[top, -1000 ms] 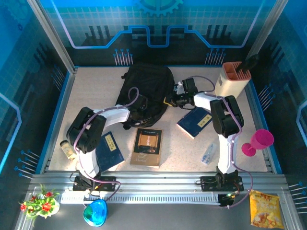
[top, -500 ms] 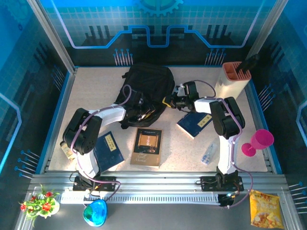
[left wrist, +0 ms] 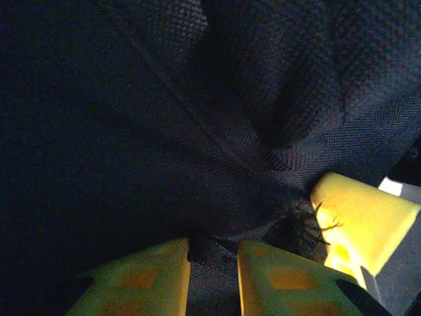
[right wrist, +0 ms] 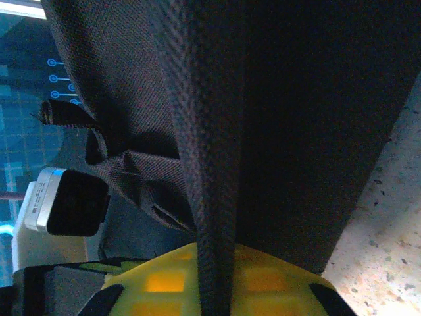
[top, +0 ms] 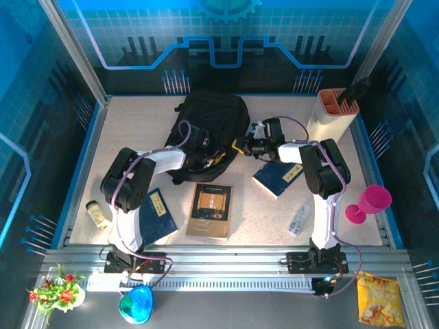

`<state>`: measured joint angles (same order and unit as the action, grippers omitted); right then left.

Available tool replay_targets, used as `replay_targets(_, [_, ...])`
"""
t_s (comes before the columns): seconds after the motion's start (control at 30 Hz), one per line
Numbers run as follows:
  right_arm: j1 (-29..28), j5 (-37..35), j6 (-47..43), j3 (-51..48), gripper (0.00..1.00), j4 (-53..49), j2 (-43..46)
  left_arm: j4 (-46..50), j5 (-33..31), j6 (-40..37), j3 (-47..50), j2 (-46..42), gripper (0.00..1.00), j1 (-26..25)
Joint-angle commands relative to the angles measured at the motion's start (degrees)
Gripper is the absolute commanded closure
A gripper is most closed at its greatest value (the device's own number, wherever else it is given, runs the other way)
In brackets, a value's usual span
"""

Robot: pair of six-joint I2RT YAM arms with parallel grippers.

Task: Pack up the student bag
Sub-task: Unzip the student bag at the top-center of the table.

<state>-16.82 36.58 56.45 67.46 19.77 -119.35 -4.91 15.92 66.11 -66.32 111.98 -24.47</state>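
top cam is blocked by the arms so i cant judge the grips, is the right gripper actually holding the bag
observer: yes, the right wrist view shows the right gripper shut on a webbing strip of the student bag.
operator: and the left one
observer: in the left wrist view a fold of bag fabric sits between the fingers of the left gripper; clamped or not, i cannot tell.
operator: how close are the two
observer: close; a yellow finger, apparently the right gripper's, shows beside that fold in the left wrist view.
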Motion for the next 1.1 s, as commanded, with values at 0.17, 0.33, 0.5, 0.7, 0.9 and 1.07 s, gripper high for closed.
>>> replay_targets(0.17, [-0.2,3.0,0.7,-0.7,0.94,3.2,3.0,-1.2,2.3,0.0,-3.9,2.7,0.75,0.3])
replay_targets(0.33, [-0.3,2.8,0.6,-1.1,0.93,3.3,3.0,-0.1,2.3,-0.9,-5.1,3.9,0.76,0.2])
replay_targets(0.5, [-0.2,2.5,0.7,-0.9,0.94,3.2,3.1,1.9,1.6,-1.9,-6.0,4.6,0.78,0.2])
replay_targets(0.7, [-0.2,2.2,0.4,-0.6,0.93,2.6,2.8,2.8,1.1,-2.9,-5.9,4.7,0.81,0.1])
replay_targets(0.9, [0.0,1.7,0.3,-0.5,0.94,2.2,2.9,3.8,0.2,-4.2,-6.7,4.9,0.96,0.2])
replay_targets(1.07, [0.4,0.3,-1.0,-0.1,0.94,-0.3,3.5,7.0,-2.1,-7.6,-6.5,1.8,1.0,0.2])
